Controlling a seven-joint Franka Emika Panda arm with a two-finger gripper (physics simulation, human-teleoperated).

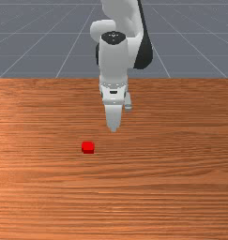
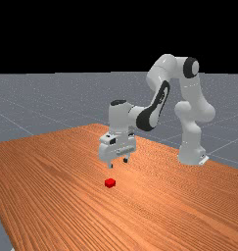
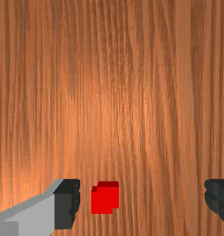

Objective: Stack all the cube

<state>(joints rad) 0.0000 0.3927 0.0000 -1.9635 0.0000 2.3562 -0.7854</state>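
While the red cube (image 1: 88,147) lies on the table (image 1: 181,187), the gripper (image 2: 118,163) hangs above, wide.
The cube's outline is notched at its corners in the wrist view (I cannot tell whether it is one block or more), and it appears there between the fingers (image 3: 67,203) — closer to one than to the other, touching neither. In the front view it sits toward the front view's left of the gripper and nearer the camera; in the far view, below it. Beyond, the arm (image 2: 165,71) reaches across — bent, hand pointing down — from its base toward the far view's left.
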